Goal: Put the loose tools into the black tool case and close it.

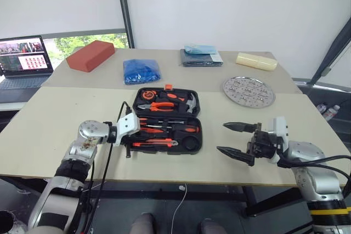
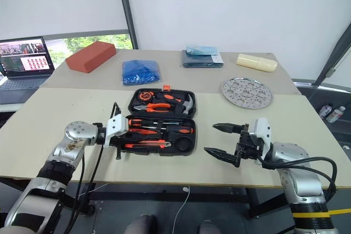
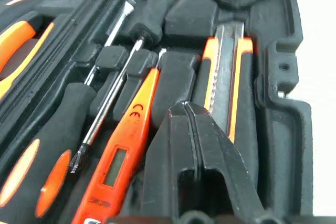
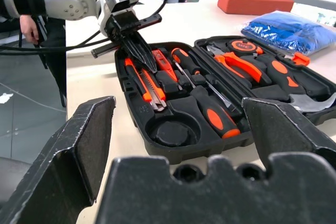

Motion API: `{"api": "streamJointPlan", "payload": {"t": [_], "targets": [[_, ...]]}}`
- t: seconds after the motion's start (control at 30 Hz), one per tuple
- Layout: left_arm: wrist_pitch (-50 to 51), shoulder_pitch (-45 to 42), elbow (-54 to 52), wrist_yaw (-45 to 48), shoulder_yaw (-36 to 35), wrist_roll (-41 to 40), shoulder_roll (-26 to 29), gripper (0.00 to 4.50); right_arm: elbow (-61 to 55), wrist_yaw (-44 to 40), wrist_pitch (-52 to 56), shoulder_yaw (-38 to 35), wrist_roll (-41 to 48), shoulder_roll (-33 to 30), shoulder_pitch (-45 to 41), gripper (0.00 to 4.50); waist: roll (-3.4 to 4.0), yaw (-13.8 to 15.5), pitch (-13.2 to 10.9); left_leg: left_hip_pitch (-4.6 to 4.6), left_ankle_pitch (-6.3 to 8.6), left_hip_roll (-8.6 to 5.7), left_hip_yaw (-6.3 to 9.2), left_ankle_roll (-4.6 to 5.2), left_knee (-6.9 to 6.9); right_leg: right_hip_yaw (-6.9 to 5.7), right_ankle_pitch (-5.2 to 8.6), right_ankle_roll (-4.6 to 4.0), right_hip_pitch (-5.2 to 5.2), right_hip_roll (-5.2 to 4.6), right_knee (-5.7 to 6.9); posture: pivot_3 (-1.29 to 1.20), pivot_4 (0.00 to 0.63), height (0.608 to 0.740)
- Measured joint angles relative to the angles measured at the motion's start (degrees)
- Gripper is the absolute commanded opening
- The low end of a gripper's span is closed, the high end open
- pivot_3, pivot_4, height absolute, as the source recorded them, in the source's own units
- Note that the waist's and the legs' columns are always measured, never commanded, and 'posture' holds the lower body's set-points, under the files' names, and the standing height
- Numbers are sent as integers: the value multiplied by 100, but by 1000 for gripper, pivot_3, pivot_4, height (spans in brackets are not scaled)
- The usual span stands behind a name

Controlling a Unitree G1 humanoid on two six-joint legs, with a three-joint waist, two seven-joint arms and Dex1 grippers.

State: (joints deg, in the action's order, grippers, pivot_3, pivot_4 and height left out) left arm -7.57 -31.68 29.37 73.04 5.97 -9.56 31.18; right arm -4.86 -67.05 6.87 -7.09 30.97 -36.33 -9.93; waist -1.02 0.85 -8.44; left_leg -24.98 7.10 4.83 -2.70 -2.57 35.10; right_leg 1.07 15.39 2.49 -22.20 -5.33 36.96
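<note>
Two pale tables (image 1: 55, 135) abut beneath white wall panels (image 1: 219, 4).

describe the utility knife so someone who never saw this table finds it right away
Find the open black plastic tool case at the middle of the beige table. In its nearer half, the black-and-orange utility knife lies in the slot closest to the table's front edge. Unlike the round-shafted screwdrivers behind it, it is flat, with a metal strip down its middle.

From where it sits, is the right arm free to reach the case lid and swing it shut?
Probably yes: the right gripper hangs open beside the black tool case, bare table between them. The shut left gripper over the tools would need clearing first.
</note>
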Motion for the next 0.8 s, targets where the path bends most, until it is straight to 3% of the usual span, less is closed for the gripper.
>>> {"api": "streamJointPlan", "payload": {"t": [0.03, 0.1, 0.2, 0.33, 0.4, 0.6, 0.8], "targets": [[-6, 79, -74, 36, -69, -157, -51, 688, -26, 37, 0, -73, 10, -11, 58, 4500, -2, -10, -1, -18, -16, 0, 1, 26, 0, 1, -2, 1, -14, 3, 0, 0, 150, 740], [-32, 252, -215, 238, -221, -476, -78, 1443, -54, 118, 0, -240, 18, -66, 220, 4500, -8, -17, -5, -27, -27, 0, 2, 45, -4, 1, -20, 27, -22, 4, 1, 0, 150, 740], [36, 538, -679, 541, -656, -1132, 14, 2369, -83, 233, -50, -679, 11, -225, 616, 4500, -19, -23, -11, -32, -24, 2, 2, 50, -23, 1, -26, -4, -37, 8, 2, 0, 150, 740], [424, 1202, -1943, 588, -1281, -1803, 529, 3875, 28, 347, -449, -1446, -137, -363, 1478, 4500, -20, -21, -12, -26, -19, 1, 2, 53, -35, -1, -8, 1, -32, 5, -2, 0, 150, 740], [795, 1951, -2826, 453, -1458, -2101, 684, 4469, 340, 398, -779, -1796, -322, -363, 1985, 4500, -16, -30, -10, -16, -9, 1, -1, 52, -34, 0, 11, 33, -12, 1, -19, 0, 150, 740], [1261, 3378, -4205, 50, -1451, -2424, 510, 4469, 1050, 531, -1383, -2162, -787, -368, 2859, 4500, -19, -26, -12, -1, 20, 0, -2, 6, -21, 1, 27, -6, -20, -7, -21, 0, 150, 740], [1166, 3666, -4391, -55, -1455, -2417, 466, 4469, 691, 588, -850, -2248, -699, -679, 3108, 4500, -10, -95, -17, 16, 23, -6, -4, 2, -18, 12, 28, -6, -24, -21, -29, 0, 150, 740]]}}
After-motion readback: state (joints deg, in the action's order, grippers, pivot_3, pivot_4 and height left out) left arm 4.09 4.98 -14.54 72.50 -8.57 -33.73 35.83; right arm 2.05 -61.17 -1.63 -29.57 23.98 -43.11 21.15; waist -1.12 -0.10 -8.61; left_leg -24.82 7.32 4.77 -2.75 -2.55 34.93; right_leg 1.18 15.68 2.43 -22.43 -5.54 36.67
